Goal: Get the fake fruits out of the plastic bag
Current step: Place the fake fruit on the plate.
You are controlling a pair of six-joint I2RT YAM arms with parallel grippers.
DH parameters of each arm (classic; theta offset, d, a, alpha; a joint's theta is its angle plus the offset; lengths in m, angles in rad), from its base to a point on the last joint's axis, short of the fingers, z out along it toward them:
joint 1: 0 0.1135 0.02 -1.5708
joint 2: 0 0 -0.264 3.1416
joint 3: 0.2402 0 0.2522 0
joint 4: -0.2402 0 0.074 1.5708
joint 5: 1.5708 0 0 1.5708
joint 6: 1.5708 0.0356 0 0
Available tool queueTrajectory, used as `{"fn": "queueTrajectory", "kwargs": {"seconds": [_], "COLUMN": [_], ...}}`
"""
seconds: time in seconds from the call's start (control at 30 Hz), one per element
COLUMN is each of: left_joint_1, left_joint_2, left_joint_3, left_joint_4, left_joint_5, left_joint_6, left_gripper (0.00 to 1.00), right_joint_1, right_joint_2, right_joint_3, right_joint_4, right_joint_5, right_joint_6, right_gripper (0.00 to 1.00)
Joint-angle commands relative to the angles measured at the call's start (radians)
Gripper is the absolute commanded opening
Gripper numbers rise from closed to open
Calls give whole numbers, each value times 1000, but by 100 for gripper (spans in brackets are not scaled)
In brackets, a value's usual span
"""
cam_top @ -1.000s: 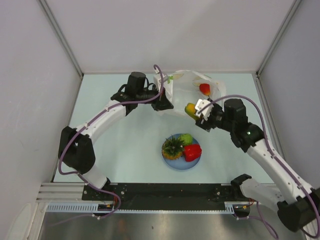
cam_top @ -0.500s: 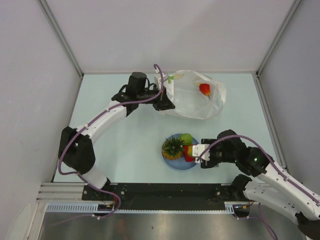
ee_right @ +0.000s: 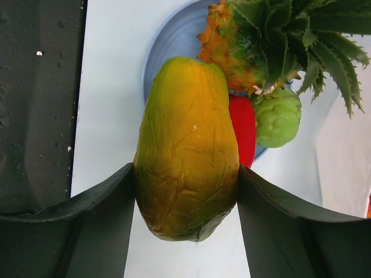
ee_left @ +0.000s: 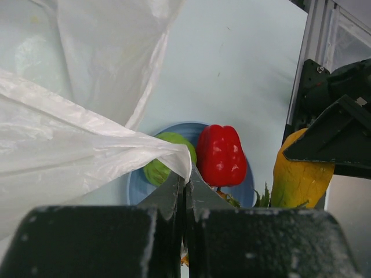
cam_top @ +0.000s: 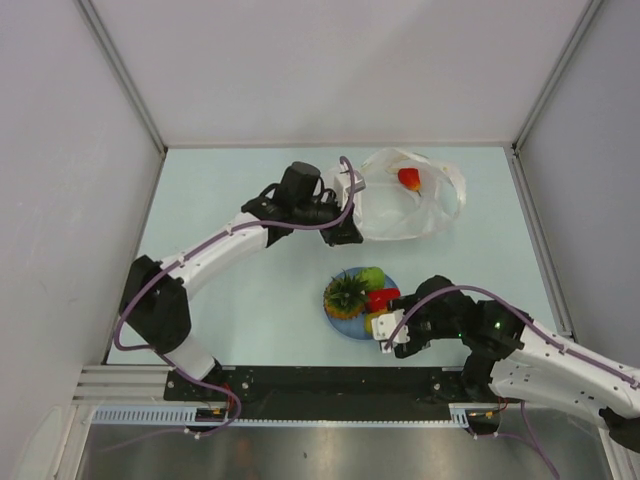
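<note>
The white plastic bag [cam_top: 410, 205] lies at the back of the table with a small red fruit [cam_top: 409, 179] inside. My left gripper [cam_top: 350, 232] is shut on the bag's edge [ee_left: 168, 153]. My right gripper [cam_top: 380, 333] is shut on the yellow-orange mango [ee_right: 186, 147] and holds it over the near edge of the blue plate [cam_top: 352, 330]. On the plate lie the pineapple [cam_top: 346, 295], the green apple [cam_top: 372, 277] and the red pepper [cam_top: 382, 299]. These also show in the right wrist view: pineapple [ee_right: 255, 40], green apple [ee_right: 277, 116], red pepper [ee_right: 243, 127].
Grey walls enclose the table on three sides. A black rail [cam_top: 320, 385] runs along the near edge by the arm bases. In the left wrist view the plate [ee_left: 136, 185], apple [ee_left: 159, 169], pepper [ee_left: 220, 155] and mango [ee_left: 298, 176] show below the bag.
My right gripper carried the mango from the bag down to the plate's near side. My left gripper shifted right with the bag's edge, and the bag changed shape.
</note>
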Motion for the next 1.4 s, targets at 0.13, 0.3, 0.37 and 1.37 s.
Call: {"fn": "queueTrajectory", "kwargs": {"seconds": [0.13,0.3,0.37,1.37], "left_joint_1": [24,36,36,58], "left_joint_2": [-93,-118,-115,-155], "left_joint_3": [-24,-32,-26,-33], "left_joint_4": [16,39,38,7], "left_joint_5": [-64,-68,-64,2], "left_joint_6": [-28,-36,-45,-30], "left_gripper": [0,0,0,0], "right_joint_1": [26,62,93,130], "right_joint_2": [24,59,88,347], "right_joint_3": [7,15,9,-112], "right_joint_4": [39,-4,28,425], "right_joint_5": [47,33,36,234], "right_joint_6": [21,41,53,123], "right_gripper": [36,35,35,46]}}
